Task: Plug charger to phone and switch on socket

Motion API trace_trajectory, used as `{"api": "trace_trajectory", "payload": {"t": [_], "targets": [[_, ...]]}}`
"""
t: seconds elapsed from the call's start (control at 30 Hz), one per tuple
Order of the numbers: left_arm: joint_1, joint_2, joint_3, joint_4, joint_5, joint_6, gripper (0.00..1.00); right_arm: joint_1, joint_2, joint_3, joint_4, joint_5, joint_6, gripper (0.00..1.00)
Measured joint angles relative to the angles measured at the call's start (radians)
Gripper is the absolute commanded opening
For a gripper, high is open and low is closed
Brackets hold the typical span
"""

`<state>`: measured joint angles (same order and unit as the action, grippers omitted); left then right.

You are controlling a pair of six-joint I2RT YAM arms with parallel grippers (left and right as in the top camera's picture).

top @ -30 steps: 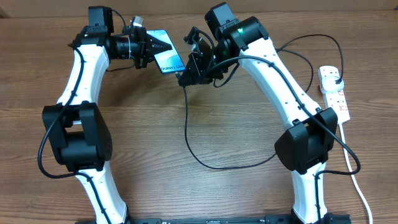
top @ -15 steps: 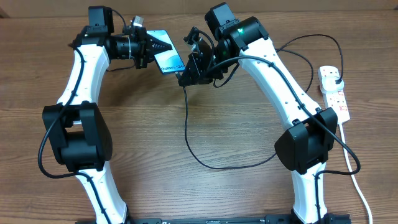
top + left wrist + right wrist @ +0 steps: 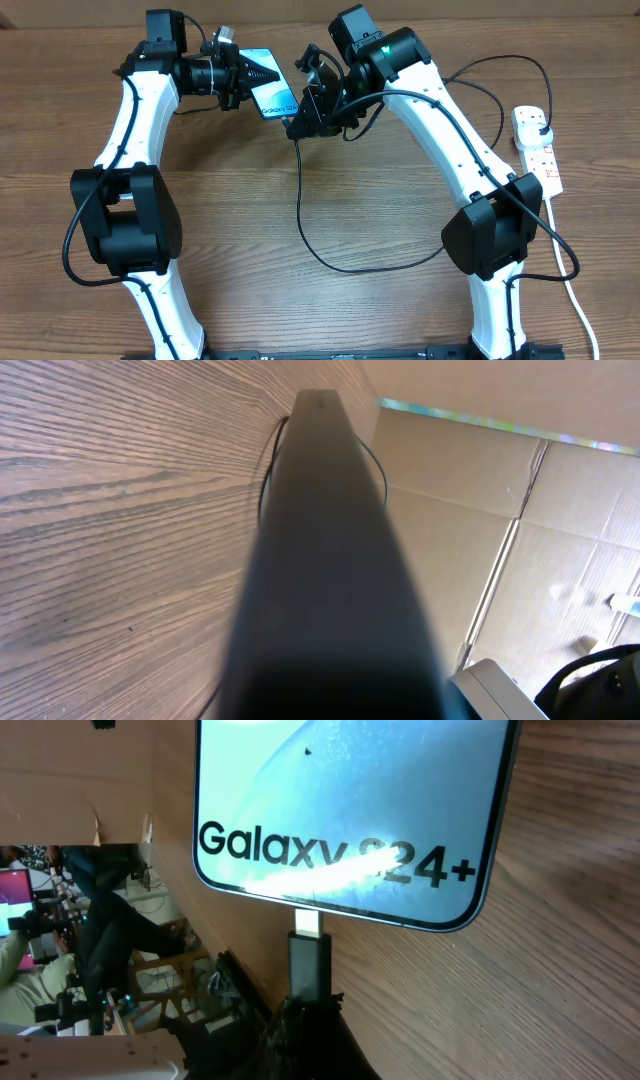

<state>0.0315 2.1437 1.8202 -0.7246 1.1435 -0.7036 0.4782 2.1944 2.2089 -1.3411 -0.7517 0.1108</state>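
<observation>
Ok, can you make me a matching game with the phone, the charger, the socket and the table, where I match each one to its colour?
Things:
1. phone
2. charger
3. socket
4. table

Colours:
A. white with small red marks
B. brown wood
C. light-blue lit screen
D. black

Right pairs: 1-C, 2-D, 3-A, 4-B.
</observation>
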Motion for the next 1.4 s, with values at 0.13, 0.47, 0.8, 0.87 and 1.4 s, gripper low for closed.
{"api": "trace_trajectory", "payload": {"t": [0.13,0.47,0.8,0.87,1.4], "targets": [[0.0,0.0,0.0,0.0,0.0,0.0,0.04,0.0,0.0,0.0,0.0,0.001,0.0,0.04],[0.0,0.0,0.0,0.0,0.001,0.0,0.04,0.0,0.0,0.0,-0.005,0.012,0.0,0.04],[-0.004,0.0,0.0,0.0,0.002,0.003,0.04,0.0,0.0,0.0,-0.007,0.023,-0.003,0.04],[-0.004,0.0,0.0,0.0,0.004,0.006,0.04,0.0,0.0,0.0,-0.006,0.023,-0.003,0.04],[-0.016,0.0,0.0,-0.004,0.008,0.049,0.04,0.0,0.0,-0.003,-0.014,0.027,-0.003,0.04]]}}
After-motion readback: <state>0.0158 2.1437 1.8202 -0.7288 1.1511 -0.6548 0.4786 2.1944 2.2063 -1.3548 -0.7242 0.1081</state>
